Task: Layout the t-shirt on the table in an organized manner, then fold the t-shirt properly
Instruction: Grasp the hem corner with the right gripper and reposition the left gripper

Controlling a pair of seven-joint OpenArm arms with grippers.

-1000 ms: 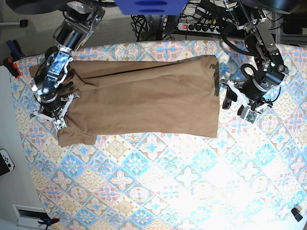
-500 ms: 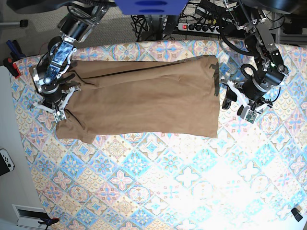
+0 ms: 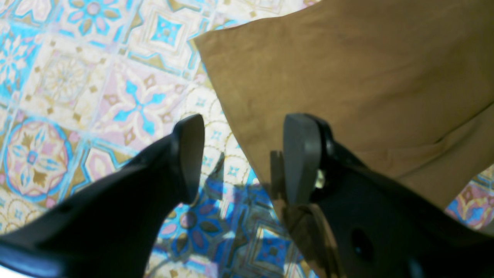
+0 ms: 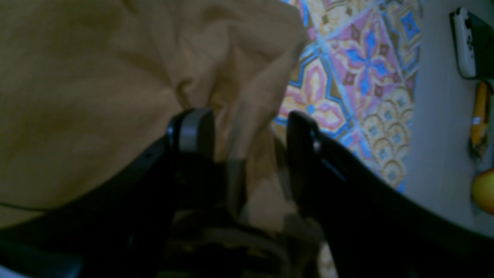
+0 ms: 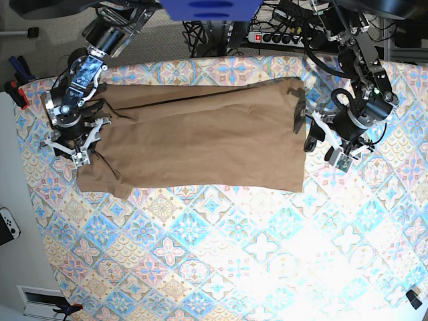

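Lying flat across the far half of the counter (image 5: pixel 221 254) with its pastel cloth of blue, pink and cream tile patterns, your plain tan-brown soft fabric t-shirt (image 5: pixel 200 137) is spread as a long strip running side to side.

Your left gripper (image 3: pixel 243 158) hangs at the shirt's straight edge with its fingers (image 3: pixel 189 154) spread apart and nothing between them; one dark pad sits over bare cloth, the other over the tan fabric's border.

Your right gripper (image 4: pixel 247 135) is at the opposite, rumpled end. Its fingers (image 4: pixel 195 133) stand parted, with a bunched fold of the shirt lying loosely in the gap, not pinched. A white game controller (image 5: pixel 8 226) lies off the counter's edge.
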